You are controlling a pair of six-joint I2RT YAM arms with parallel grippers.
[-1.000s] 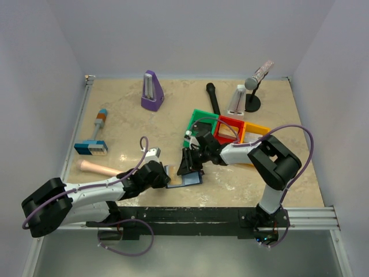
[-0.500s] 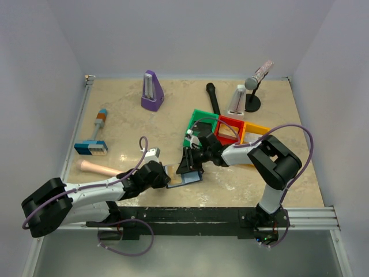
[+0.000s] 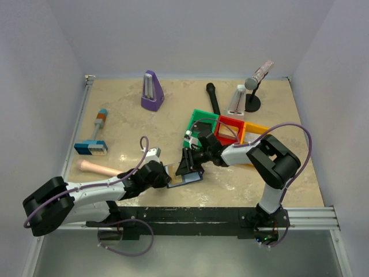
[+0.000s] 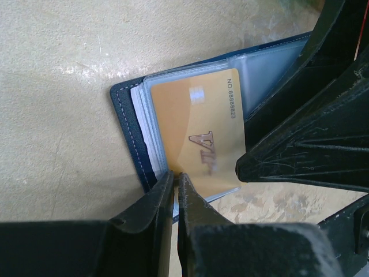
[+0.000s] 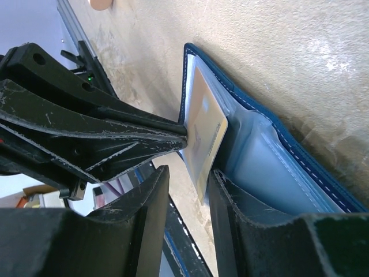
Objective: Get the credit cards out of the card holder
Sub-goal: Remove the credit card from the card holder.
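Tech A: Movement over the last second is slight. The right hand (image 3: 188,166) has shifted only a little, and nothing else on the tabletop (image 3: 173,115) has moved. Where is the card holder (image 3: 191,178)?

Tech B: It lies open and flat near the front edge, between both arms. The left hand (image 4: 173,176) is pinched closed on its near edge, evidently to anchor it.

Tech A: Orientation?

Tech B: The long axis runs roughly left to right, inner panels upward. The tan credit card (image 5: 205,131) is tilted up out of its sleeve, free edge toward the right hand. That hand's fingers stand apart astride the edge, not yet clamped.
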